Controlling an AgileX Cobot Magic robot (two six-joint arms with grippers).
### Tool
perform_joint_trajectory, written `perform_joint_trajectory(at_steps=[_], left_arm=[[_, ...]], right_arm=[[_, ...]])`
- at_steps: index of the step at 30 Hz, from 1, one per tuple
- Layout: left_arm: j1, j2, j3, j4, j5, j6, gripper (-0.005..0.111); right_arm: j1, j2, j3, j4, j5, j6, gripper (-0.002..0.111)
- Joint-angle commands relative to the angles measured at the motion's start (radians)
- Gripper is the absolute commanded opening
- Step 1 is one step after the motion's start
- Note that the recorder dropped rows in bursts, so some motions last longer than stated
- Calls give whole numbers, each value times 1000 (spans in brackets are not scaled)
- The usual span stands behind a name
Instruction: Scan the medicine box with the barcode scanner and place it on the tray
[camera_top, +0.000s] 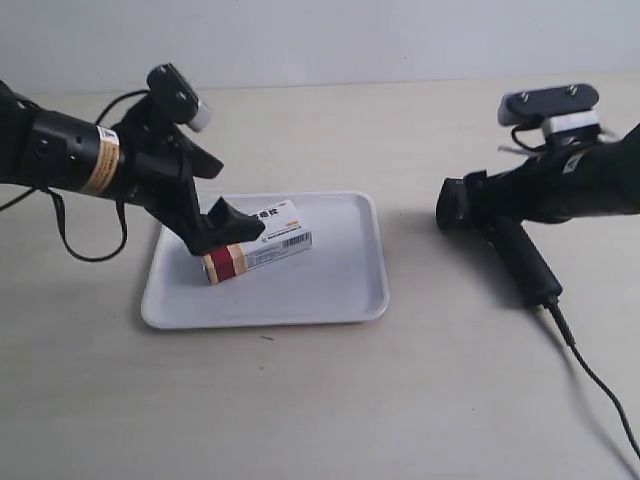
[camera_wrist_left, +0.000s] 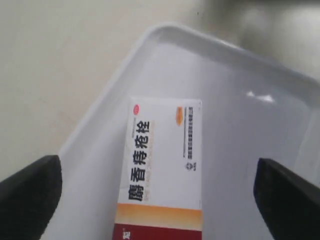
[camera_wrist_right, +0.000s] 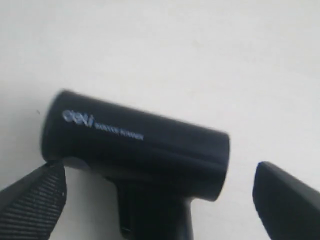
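Observation:
The medicine box (camera_top: 268, 243) lies in the left half of the white tray (camera_top: 340, 300), red and tan band toward the tray's front left. In the left wrist view the medicine box (camera_wrist_left: 165, 165) rests on the tray (camera_wrist_left: 240, 125), black lettering up. My left gripper (camera_wrist_left: 159, 197) hangs open over its banded end, its fingers (camera_wrist_left: 30, 195) well clear on both sides. The black barcode scanner (camera_top: 500, 230) lies on the table at the right. My right gripper (camera_wrist_right: 160, 197) is open astride the barcode scanner (camera_wrist_right: 135, 145), one fingertip close to the head.
The scanner's black cable (camera_top: 590, 370) trails toward the front right corner of the beige table (camera_top: 320, 400). A black cable loop (camera_top: 70, 235) hangs from the left arm beside the tray. A pale wall runs along the back.

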Motion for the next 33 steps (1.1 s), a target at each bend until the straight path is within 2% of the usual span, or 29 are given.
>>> perform_joint_trajectory(at_steps=[1,3,5,8,11,13,16,17,21,26,28,30,33], left_arm=[[11,-153,-5,49,-39,-171,103],[19,-226,-5,49,-89,-198,98],[32,-292,-3,49,-153,-216,88],[56,-390,8,49,-242,-265,60],[84,-489,44,49,-294,-307,26],[102,-559,98,49,-282,-315,1],[125,-668,217,49,-229,-332,2],[131,-702,254,49,-202,-340,2],[130,-898,449,-10,-49,-350,2],[130,-1181,677,-169,132,-350,2],[130,-1291,736,-189,176,-360,2],[130,-1388,783,-182,177,-378,2],[130,-1517,836,-181,106,-375,2]], right_arm=[[-4,-239,-5,-1,85,11,95],[-4,-356,-5,-1,124,11,94],[-4,-473,-5,-1,157,11,92],[-4,-644,-3,-1,191,11,81],[-4,-799,-1,-1,232,11,57],[-4,-881,-1,-1,253,11,35],[-4,-965,25,-1,241,11,6],[-4,-982,42,-1,228,11,-1],[-4,-1031,116,-1,230,7,0],[-4,-1040,158,22,358,10,0],[-4,-1040,158,22,398,10,0],[-4,-1040,158,22,409,10,0],[-4,-1040,158,22,409,10,0]])
